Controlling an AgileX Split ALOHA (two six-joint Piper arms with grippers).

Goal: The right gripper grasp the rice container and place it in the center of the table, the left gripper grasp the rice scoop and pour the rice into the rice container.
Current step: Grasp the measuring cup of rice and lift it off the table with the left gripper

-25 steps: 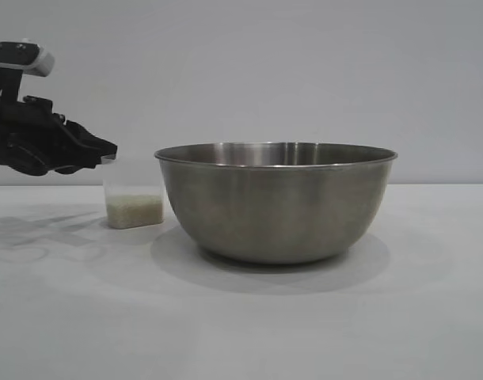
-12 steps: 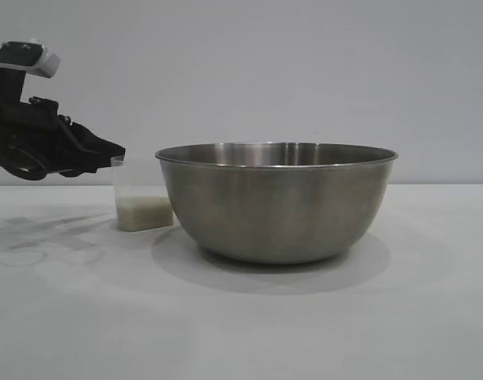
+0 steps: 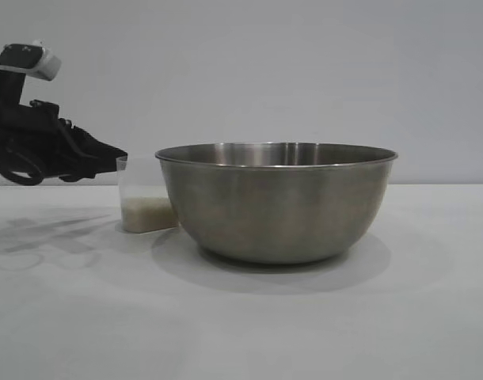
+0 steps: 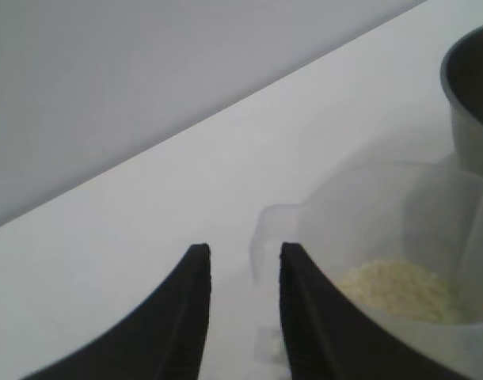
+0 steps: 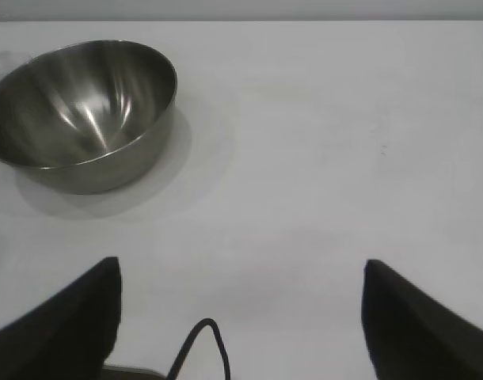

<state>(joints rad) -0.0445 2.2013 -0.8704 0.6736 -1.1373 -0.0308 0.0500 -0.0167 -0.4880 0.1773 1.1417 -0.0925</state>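
Left wrist view: your left gripper point(image 4: 240, 273), jaws narrow, has yet to pinch the light, flexible rice scoop point(image 4: 400, 261) by its handle; grip gently.

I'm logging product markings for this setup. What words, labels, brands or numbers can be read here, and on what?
None can be read: the rice container, the rice scoop, the left gripper and the table show no legible text, label or number in any view.
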